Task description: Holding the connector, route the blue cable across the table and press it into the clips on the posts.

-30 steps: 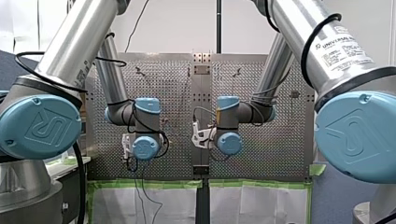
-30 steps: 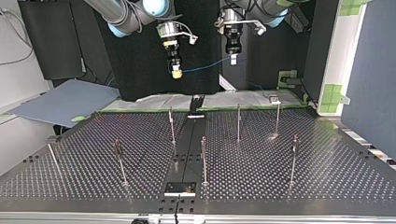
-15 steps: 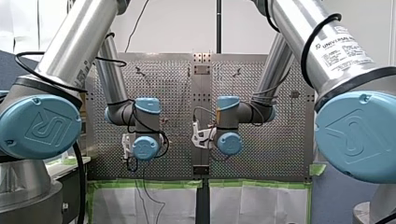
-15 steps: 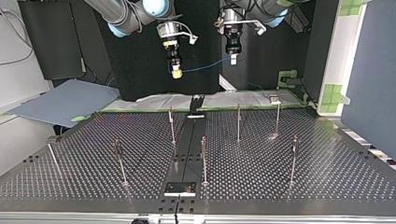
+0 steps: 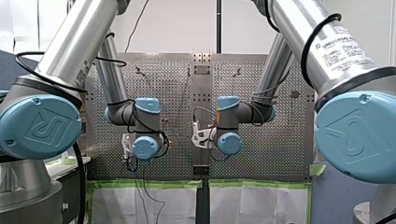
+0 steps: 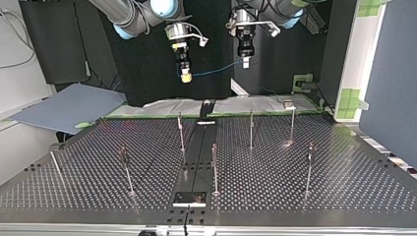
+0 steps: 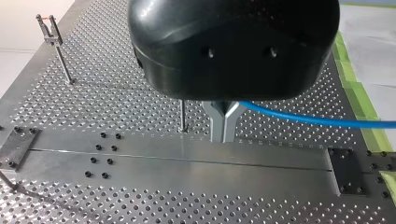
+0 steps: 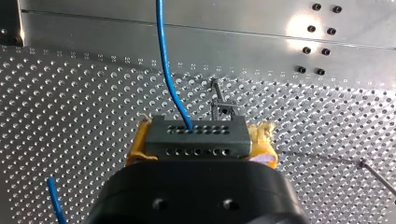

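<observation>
Presently my right gripper [image 8: 196,140] is clamping the connector [image 8: 195,128], anchoring that end. My left gripper [image 7: 224,133] is pinching shut on the cable [image 7: 303,118] a good span away from it, apparently to hold the span clear for routing. Both are hanging above the table's [image 6: 314,196] arm-side edge; the posts [image 6: 251,130] are standing below, unthreaded.

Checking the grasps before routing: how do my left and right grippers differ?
My left gripper has bare metal fingers; my right gripper has yellow pads. The left gripper pinches the blue cable itself; the right gripper clamps the dark connector. Both are shut and held above the table.
</observation>
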